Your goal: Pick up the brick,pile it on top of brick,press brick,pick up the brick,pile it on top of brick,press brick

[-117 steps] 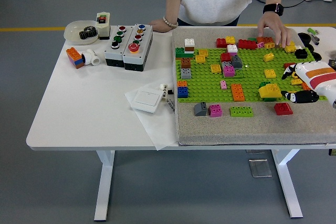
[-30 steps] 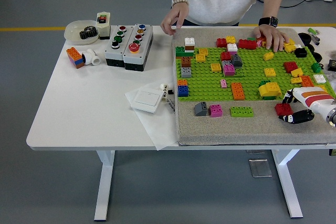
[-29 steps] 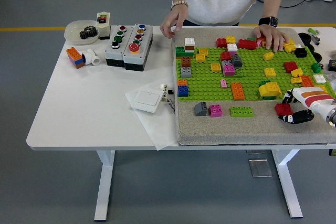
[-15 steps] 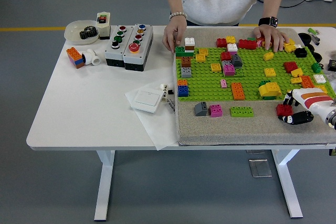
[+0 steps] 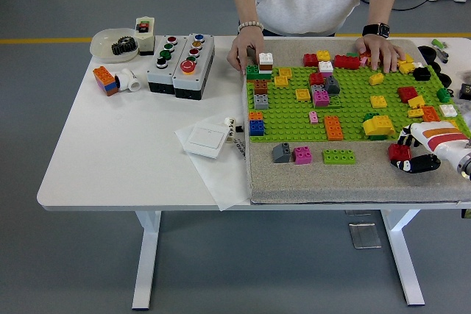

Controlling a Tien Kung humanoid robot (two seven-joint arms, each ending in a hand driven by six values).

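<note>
One white table (image 5: 118, 152) stands on a grey floor (image 5: 73, 270).

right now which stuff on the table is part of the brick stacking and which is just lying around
Part of the job:
- right hand, closing on the red brick
- yellow brick stack
- green baseplate

Just lying about:
- button boxes
- white switch
- bowl with gear
- white pipe fitting

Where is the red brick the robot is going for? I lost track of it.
In the head view, the red brick lies on the grey mat, off the green baseplate's near right corner, at the right hand's fingertips.
</note>
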